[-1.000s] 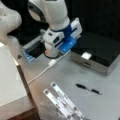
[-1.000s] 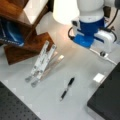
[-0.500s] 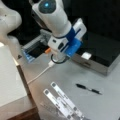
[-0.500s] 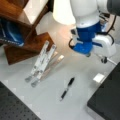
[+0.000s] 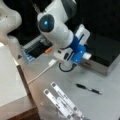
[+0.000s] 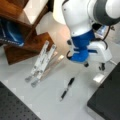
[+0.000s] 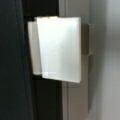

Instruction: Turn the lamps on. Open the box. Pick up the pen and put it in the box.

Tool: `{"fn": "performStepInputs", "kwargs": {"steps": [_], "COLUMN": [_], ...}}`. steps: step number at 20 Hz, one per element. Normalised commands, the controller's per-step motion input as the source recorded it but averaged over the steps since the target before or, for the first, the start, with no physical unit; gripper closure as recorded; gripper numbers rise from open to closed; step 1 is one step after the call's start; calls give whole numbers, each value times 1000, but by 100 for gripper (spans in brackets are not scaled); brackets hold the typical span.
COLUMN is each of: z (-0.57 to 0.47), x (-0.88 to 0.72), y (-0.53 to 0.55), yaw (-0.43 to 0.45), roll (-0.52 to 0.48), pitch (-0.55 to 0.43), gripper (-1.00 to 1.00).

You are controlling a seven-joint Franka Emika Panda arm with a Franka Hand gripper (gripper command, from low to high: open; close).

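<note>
Closest to the wrist camera, we record a pale, glossy tab (image 7: 58, 48) standing against the front of the box (image 7: 75, 100), with the black lid edge to the wrist view's left and the silver-grey side to its right; we take this tab for the label or latch fitting, though we cannot say which. No finger shows in that view. In a front view the gripper (image 6: 94, 66) hangs just above the box's front edge, near a small white patch (image 6: 98, 78) on that front, and its jaws stand wide apart, though we cannot tell whether they touch the fitting. The lid lies flat and closed in both front views, so we judge the step in hand to be the opening of the box. To do it well, we advise squaring the fingers to the latch, catching the fitting itself and not the lid's smooth edge, and lifting along the hinge's arc so the case does not slide. Farther out, the pen (image 5: 88, 88) lies untouched on the table (image 5: 110, 105), well apart from the gripper and near the box front. Beyond it lie the flat white strips (image 5: 62, 102).
</note>
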Motion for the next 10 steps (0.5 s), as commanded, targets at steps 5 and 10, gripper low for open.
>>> {"fn": "performStepInputs", "kwargs": {"steps": [5,10], "z": [-119,-198], "x": [209,157], "y": [-25,-90], "yaw": [-84,4], "roll": [425,367], "pitch": [-79,-78], "gripper": [-100,-100]}}
